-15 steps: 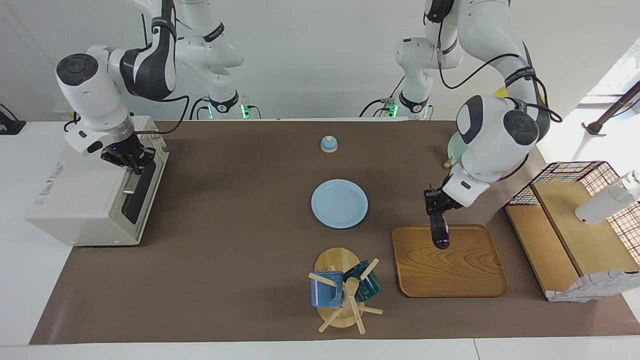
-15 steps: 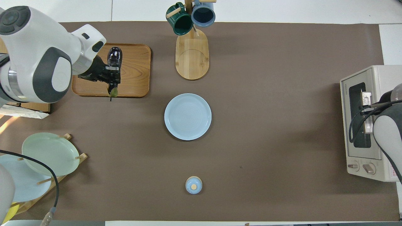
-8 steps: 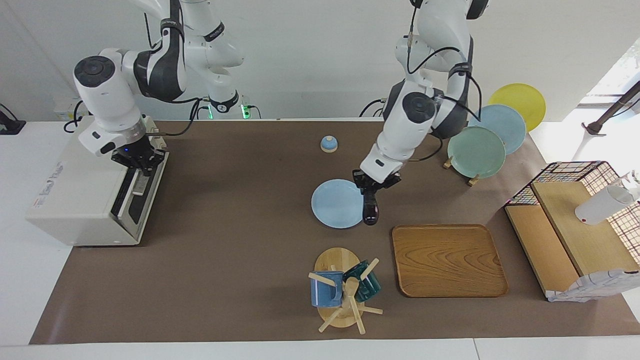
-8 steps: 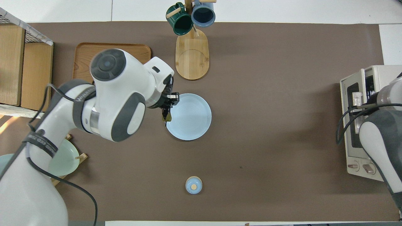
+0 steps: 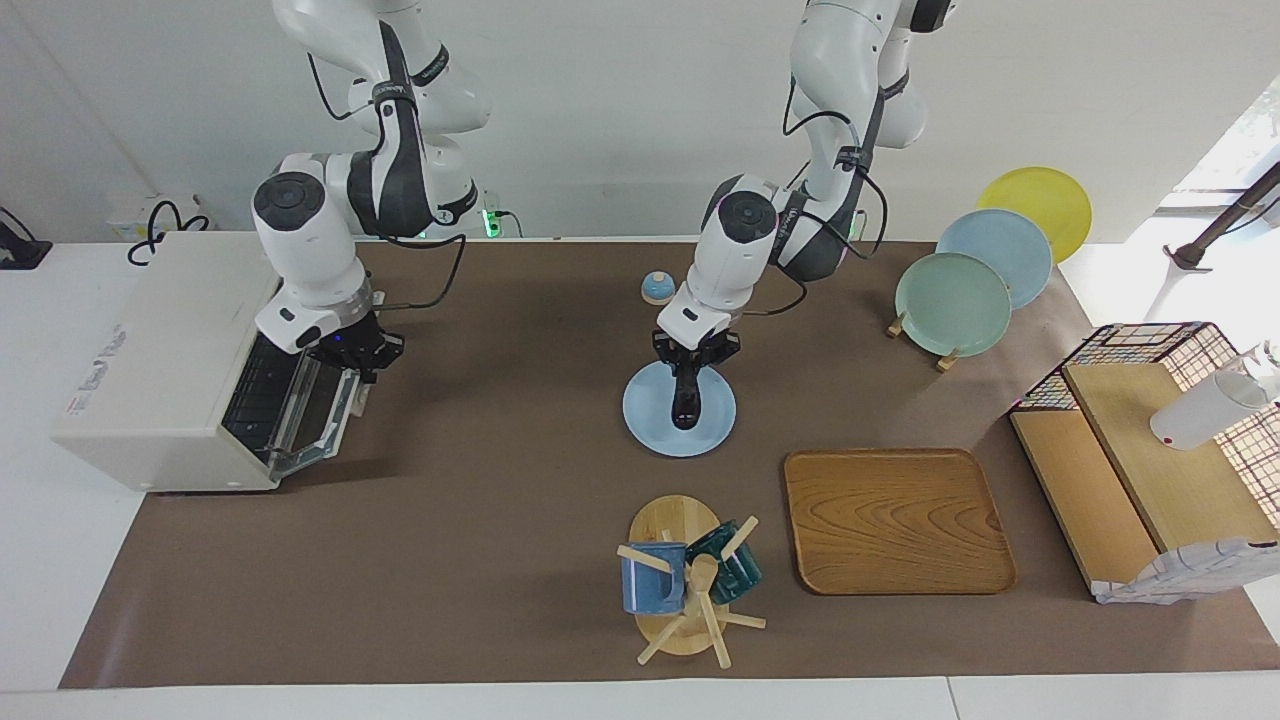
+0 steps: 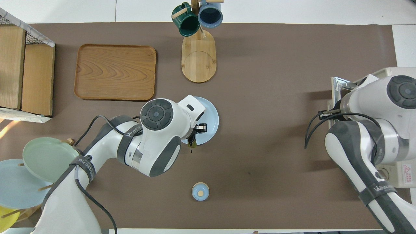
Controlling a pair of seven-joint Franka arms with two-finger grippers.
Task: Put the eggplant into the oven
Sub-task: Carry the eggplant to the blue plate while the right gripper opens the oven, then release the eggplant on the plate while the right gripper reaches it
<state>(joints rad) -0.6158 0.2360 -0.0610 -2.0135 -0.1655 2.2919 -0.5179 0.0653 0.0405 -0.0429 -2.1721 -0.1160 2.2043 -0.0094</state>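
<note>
My left gripper (image 5: 692,362) is shut around the middle of the dark purple eggplant (image 5: 686,402). The eggplant is held level over the light blue plate (image 5: 648,428); I cannot tell if its tip touches the plate. In the overhead view the left arm covers most of it and only the stem tip (image 6: 192,145) shows at the plate's rim (image 6: 212,113). The off-white oven (image 5: 160,350) stands at the right arm's end of the table. Its glass door (image 5: 312,408) is tilted partly open. My right gripper (image 5: 348,357) is shut on the door's handle at its top edge.
A wooden tray (image 5: 895,520) and a mug tree (image 5: 685,580) with two mugs lie farther from the robots than the plate. A small blue bell (image 5: 657,288) lies nearer to them. A plate rack (image 5: 960,290) and a wooden crate shelf (image 5: 1140,470) stand at the left arm's end.
My left arm carried the eggplant from over the wooden tray to over the blue plate. My right gripper pulled the oven door from shut to partly open.
</note>
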